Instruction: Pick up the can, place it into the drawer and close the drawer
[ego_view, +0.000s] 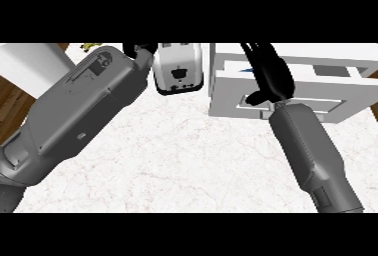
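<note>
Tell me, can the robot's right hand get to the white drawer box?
Yes, it looks that way. The right hand already shows over the white drawer box, with nothing between them. Whether it is touching, and where the can is, cannot be told from this view.

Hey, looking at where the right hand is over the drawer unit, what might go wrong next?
1. The right hand reaches over the white drawer unit, and the can is not visible, so I cannot confirm it sits inside before closing.
2. The hand lies across the unit; closing now might catch its fingers.
3. The left forearm is raised close to the toaster and could bump it.
</note>
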